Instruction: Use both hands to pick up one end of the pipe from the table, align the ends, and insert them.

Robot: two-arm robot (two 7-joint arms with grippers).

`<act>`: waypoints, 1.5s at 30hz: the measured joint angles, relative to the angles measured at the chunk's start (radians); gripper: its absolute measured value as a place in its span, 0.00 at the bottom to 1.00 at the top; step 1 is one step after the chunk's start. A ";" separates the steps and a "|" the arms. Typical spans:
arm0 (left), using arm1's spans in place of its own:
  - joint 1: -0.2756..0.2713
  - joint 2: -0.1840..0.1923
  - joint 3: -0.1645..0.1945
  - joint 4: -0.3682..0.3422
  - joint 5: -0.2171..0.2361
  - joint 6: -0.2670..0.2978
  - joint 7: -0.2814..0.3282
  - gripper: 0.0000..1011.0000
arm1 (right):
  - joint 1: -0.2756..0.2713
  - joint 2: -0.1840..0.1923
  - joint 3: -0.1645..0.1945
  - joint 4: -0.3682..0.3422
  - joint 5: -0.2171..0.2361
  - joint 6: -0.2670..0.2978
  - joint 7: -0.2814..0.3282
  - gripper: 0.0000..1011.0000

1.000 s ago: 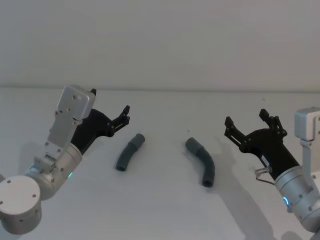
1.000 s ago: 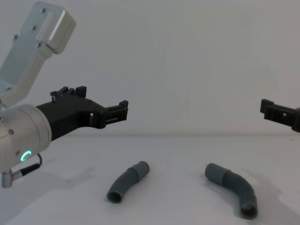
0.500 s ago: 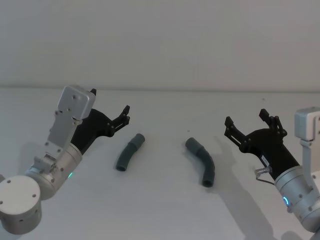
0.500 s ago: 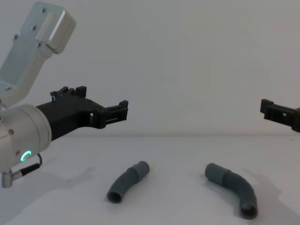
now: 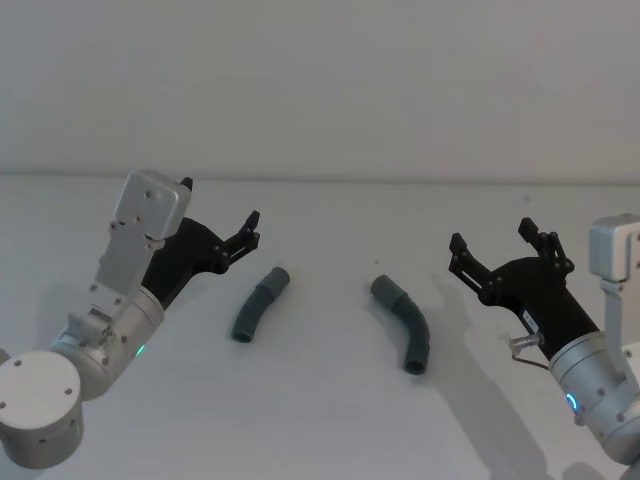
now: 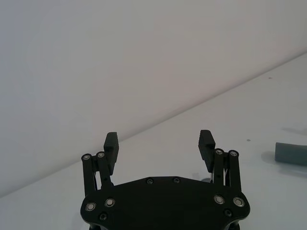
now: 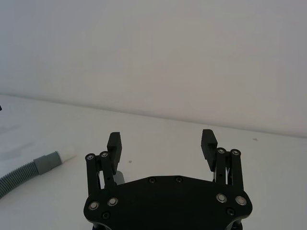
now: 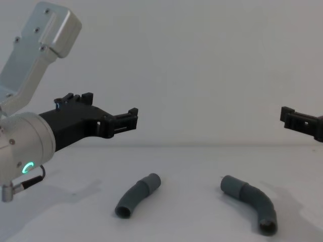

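Note:
Two dark-grey curved pipe pieces lie apart on the white table (image 5: 330, 420). The left piece (image 5: 258, 305) (image 8: 137, 195) has its collar end toward the back. The right piece (image 5: 405, 322) (image 8: 251, 201) also lies flat, its round mouth facing the front. My left gripper (image 5: 220, 205) (image 8: 111, 107) (image 6: 159, 141) hovers open above the table, to the left of the left piece, holding nothing. My right gripper (image 5: 492, 237) (image 7: 161, 141) hangs open and empty to the right of the right piece. One pipe end (image 6: 291, 153) shows at the edge of the left wrist view.
A ribbed grey hose with a grey collar end lies on the table in the right wrist view. A plain pale wall (image 5: 320, 80) stands behind the table's far edge. Bare table lies between the two pipe pieces and in front of them.

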 joint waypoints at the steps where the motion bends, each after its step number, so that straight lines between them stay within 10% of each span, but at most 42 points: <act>1: 0.000 0.000 0.000 0.000 0.000 0.000 0.000 0.99 | 0.000 0.000 0.000 0.000 0.000 0.000 0.000 0.99; 45: -0.016 0.003 -0.002 0.018 -0.006 0.000 -0.025 0.99 | 0.007 -0.003 -0.005 0.004 -0.009 0.000 -0.001 0.99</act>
